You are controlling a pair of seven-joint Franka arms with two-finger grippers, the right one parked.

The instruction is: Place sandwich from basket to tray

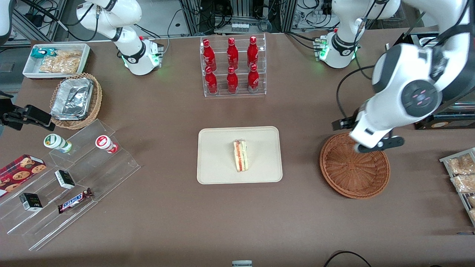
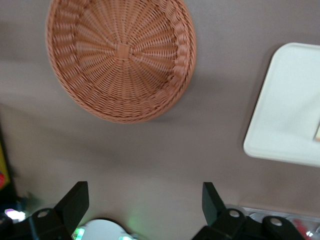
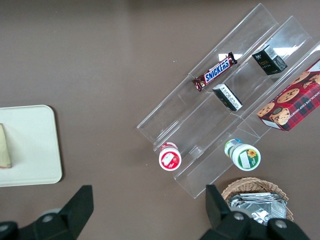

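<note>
The sandwich, a pale wedge with red and green filling, lies on the cream tray in the middle of the table. The reddish-brown wicker basket stands empty, beside the tray toward the working arm's end. My left gripper hangs above the basket's rim that is farther from the front camera. It is open, with only bare table showing between its fingers. The left wrist view shows the empty basket and a corner of the tray.
A clear rack of red bottles stands farther from the front camera than the tray. Bagged snacks lie at the working arm's end. Toward the parked arm's end are acrylic steps with small goods, a foil-filled tan basket and a white snack bin.
</note>
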